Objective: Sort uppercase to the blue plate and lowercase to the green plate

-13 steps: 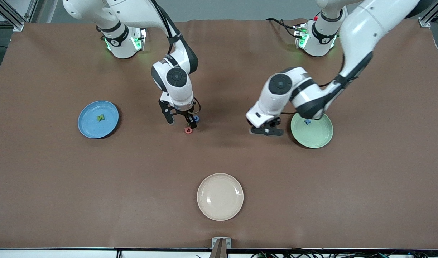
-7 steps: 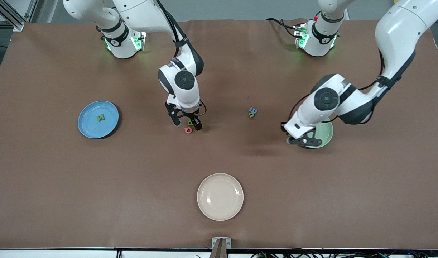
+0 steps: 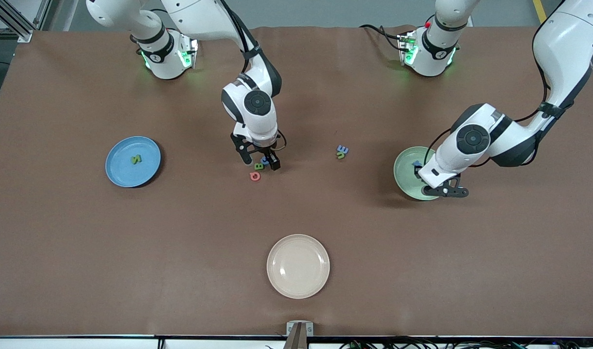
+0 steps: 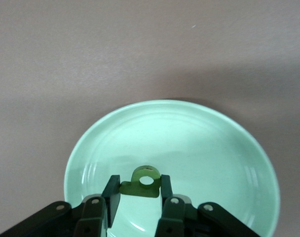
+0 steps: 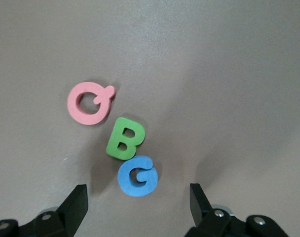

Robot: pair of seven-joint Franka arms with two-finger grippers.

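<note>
left end effector [image 3: 444,190] clamped | right end effector [image 3: 261,163] fingers spread

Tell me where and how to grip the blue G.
Come straight down with the open right pincer and pinch the G across its outer edges. It lies flat on the table, touching the B, so set the fingers on the sides clear of the B, probably nudging nothing.

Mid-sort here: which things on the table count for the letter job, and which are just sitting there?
Job:
blue plate with green N
green plate
green tailed letter, in left gripper over that plate
pink Q, green B, blue G below open right gripper
letter pair mid-table

Idle:
cream plate
</note>
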